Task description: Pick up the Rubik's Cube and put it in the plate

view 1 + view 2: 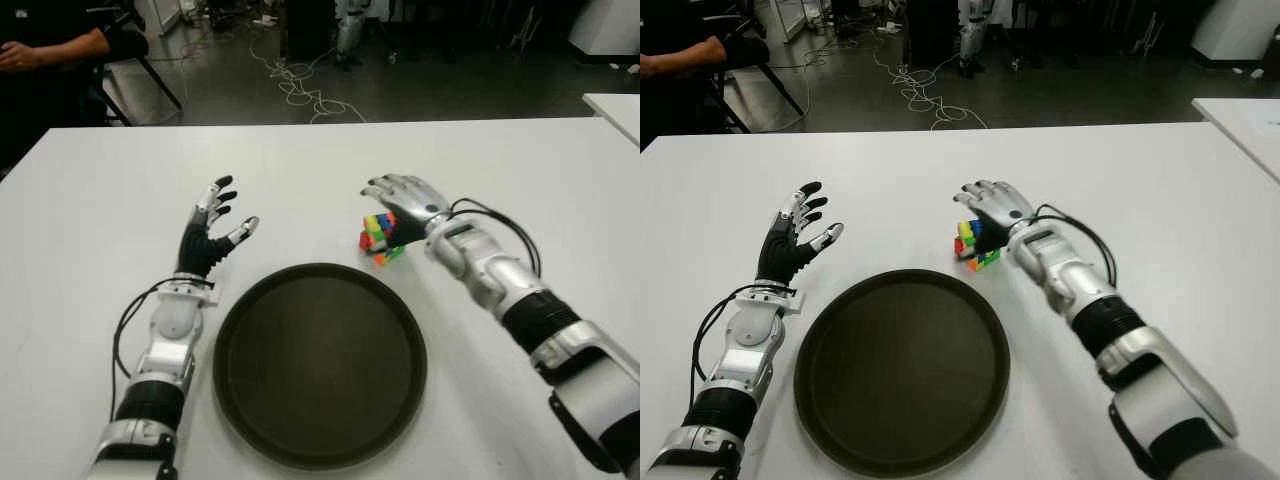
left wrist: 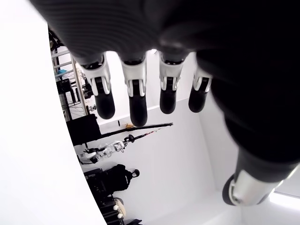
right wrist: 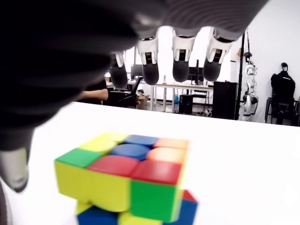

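Nearest the camera, a round dark plate is seen on the white bench, between the two forearms. From the right, the right hand is reached in over the Rubik's Cube, palm down, its fingers extended and spread above the cube's top face. In the right wrist view a gap is visible between the fingertips and the cube, and nothing is gripped; whether the thumb touches the cube's side cannot be told. The cube is found on the bench just beyond the plate's far right rim, outside the plate, and its top layer is twisted out of line with the layers below. On the left of the plate, the left hand is held above the bench near the plate's far left rim, its fingers straight and spread, with nothing held. Beyond the far edge of the bench, a dark floor with loose white cables is seen, and at the far left a seated person's arm is partly in view.
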### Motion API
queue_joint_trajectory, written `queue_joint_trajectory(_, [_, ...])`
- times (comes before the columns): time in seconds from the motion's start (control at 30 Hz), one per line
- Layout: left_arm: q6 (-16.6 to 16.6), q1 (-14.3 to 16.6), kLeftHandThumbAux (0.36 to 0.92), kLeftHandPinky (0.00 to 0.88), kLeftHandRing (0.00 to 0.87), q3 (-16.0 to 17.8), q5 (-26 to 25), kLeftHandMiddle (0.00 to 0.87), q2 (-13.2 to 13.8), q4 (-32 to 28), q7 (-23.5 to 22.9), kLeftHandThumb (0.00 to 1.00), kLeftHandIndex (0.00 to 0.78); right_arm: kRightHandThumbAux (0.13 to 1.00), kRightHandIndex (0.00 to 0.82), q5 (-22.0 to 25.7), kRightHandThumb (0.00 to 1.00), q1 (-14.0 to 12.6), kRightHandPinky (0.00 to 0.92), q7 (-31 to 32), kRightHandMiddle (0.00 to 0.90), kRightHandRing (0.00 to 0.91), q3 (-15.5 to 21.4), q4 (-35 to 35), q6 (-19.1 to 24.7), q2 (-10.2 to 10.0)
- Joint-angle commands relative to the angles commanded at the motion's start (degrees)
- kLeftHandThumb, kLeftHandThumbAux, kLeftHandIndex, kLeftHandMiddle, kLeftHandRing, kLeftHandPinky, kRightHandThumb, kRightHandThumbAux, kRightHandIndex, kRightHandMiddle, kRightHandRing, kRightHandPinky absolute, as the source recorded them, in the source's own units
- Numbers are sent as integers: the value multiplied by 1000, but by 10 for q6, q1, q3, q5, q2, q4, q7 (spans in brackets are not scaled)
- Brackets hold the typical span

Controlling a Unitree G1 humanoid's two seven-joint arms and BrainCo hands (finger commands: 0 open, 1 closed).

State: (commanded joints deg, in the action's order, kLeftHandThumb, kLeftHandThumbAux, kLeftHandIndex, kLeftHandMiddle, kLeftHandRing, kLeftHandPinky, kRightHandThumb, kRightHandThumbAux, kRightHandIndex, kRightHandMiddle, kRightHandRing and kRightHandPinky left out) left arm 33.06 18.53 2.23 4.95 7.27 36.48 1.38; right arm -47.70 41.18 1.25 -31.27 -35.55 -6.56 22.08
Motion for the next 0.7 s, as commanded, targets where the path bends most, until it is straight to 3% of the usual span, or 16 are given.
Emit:
queue_joint_trajectory(0.27, [-13, -3, 714, 118, 110, 0, -4, 110, -1, -10, -2, 139, 94, 728, 0, 10, 0, -5, 0, 6, 0, 0, 13, -2, -6, 2])
queue_joint_trajectory(0.7, [-20, -8, 712, 134, 97, -3, 4, 88, 0, -22, 2, 115, 85, 756, 0, 20, 0, -14, 29, -39, 0, 0, 21, -35, -18, -11])
